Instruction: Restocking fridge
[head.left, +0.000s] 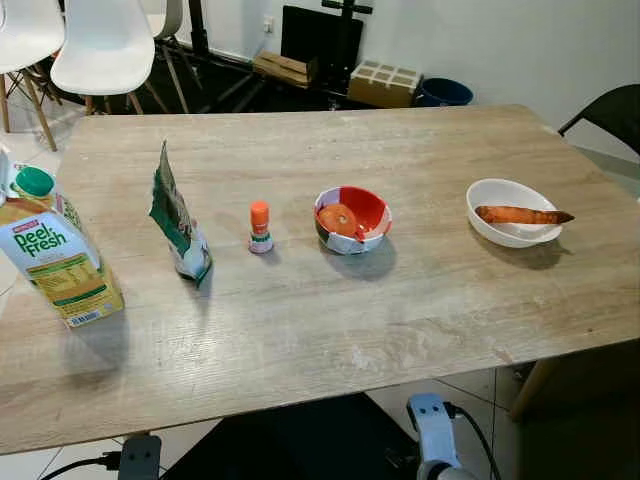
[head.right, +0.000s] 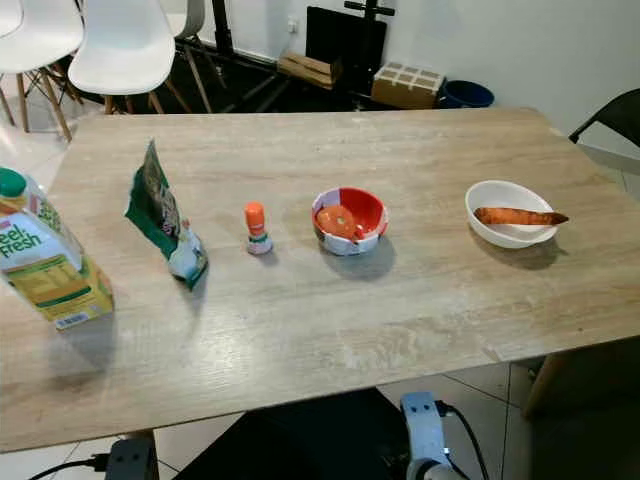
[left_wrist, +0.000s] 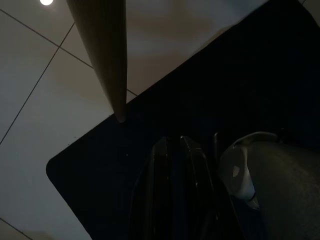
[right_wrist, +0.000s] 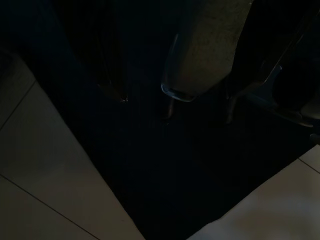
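**Worktop stock laid out; both arms hanging idle**

The task items stand in a row across the wooden worktop (head.left: 300, 330). At the robot's far left, near the front edge, stands a juice carton (head.left: 50, 255) with a green cap, upright and slightly turned. To its right stands a green-and-white snack bag (head.left: 178, 218), upright and leaning a little, its top edge pointing away from the robot. Just right of the bag, apart from it, stands a small bottle (head.left: 260, 228) with an orange cap. Near the middle of the worktop sits a red-and-white bowl (head.left: 371, 210) holding an orange round item (head.left: 340, 220); what it is cannot be told. Well apart, toward the right edge, sits a white bowl (head.left: 500, 195) with a carrot lying across it, its tip overhanging the rim.

Beyond the worktop stand white chairs (head.left: 105, 45), a cardboard box (head.left: 382, 83) and a dark blue bin (head.left: 444, 92) on the floor; a dark chair (head.left: 610, 115) stands at the far right.

The left gripper (left_wrist: 175, 190) hangs below the worktop over a dark mat (left_wrist: 240, 75) on tiled floor, beside a worktop leg (left_wrist: 102, 55); its jaws lie close together. The right gripper also hangs low over dark mat; the view is too dark to tell the state of its jaws.
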